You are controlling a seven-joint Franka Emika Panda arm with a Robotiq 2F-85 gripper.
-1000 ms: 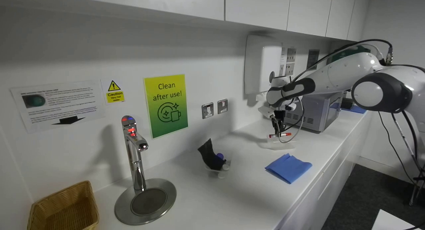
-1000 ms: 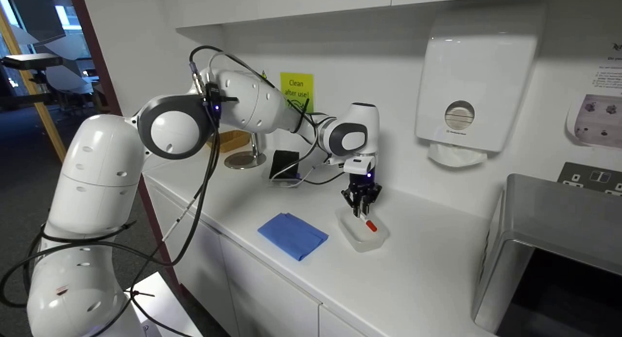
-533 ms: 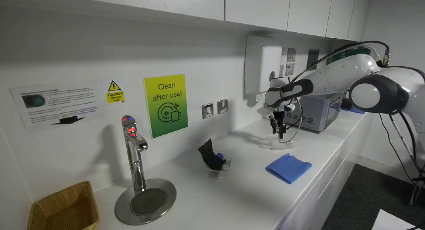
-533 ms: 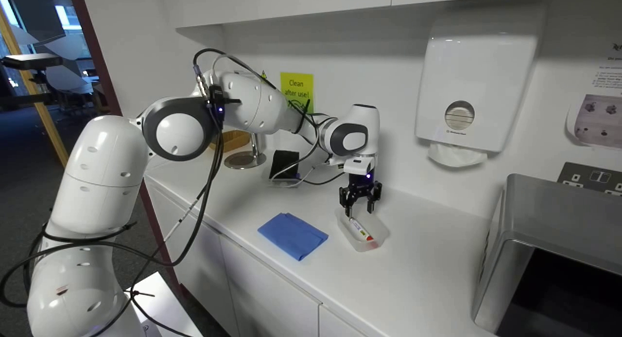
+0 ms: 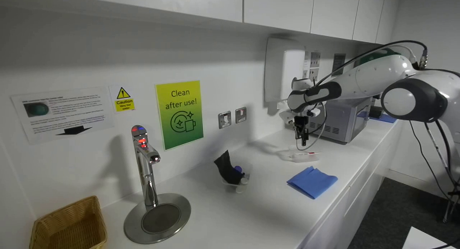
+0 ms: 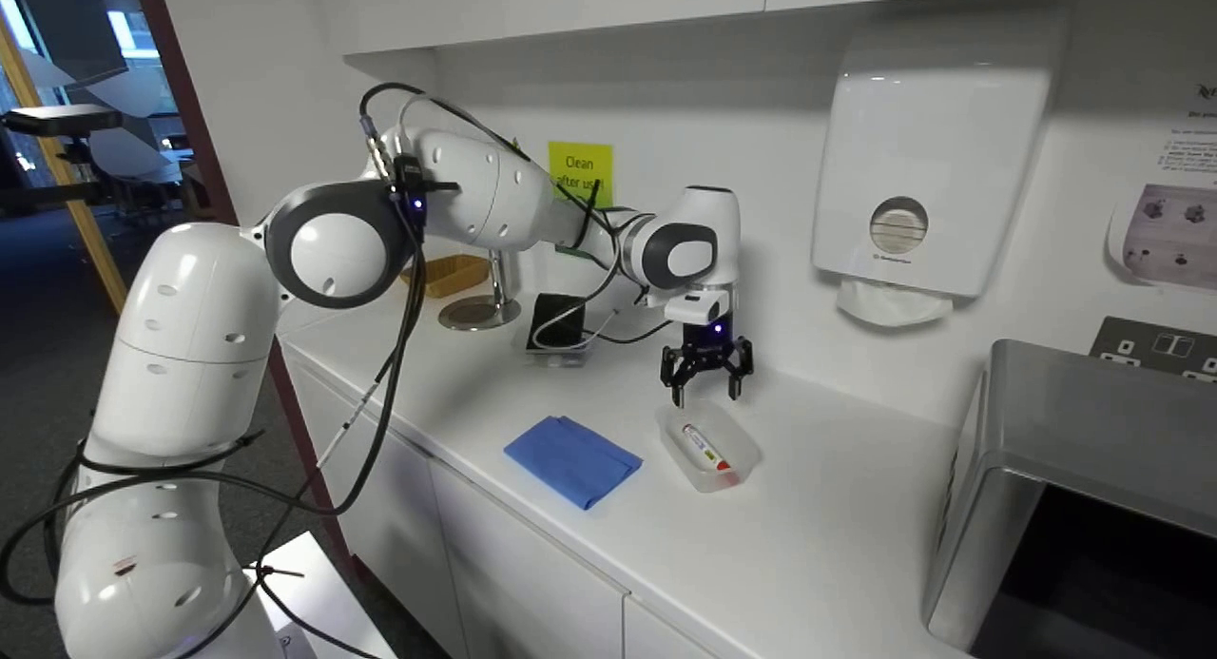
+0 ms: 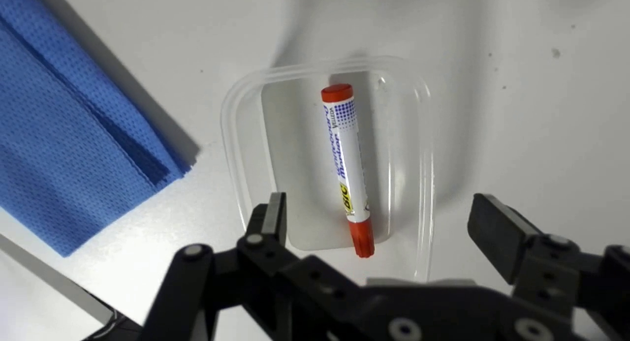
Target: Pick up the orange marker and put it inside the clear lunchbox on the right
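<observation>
1 marker (image 7: 348,169), white with red ends, is lying inside your clear box (image 7: 300,178), so you've got it where the task says (it reads more red than orange, btw). You can't tell from these angles if it's dead flat on the bottom or if an end leans up on the side. Your hand (image 6: 706,395) is spread really wide and has hold of nothing; it hangs above the box, clear of the marker. Near the box on the desk (image 6: 818,535) you've got a folded blue cloth (image 6: 573,461), not touching it. Along from there on 1 side sits your microwave (image 6: 1084,431). The opposite way, you'll see another clear tub (image 6: 561,360) with something black (image 5: 229,170) sticking up out of it, then a tap (image 5: 145,173) and a wicker basket (image 5: 75,231) further down. Up on the wall (image 6: 780,155) you've also got a white paper towel dispenser (image 6: 936,145).
</observation>
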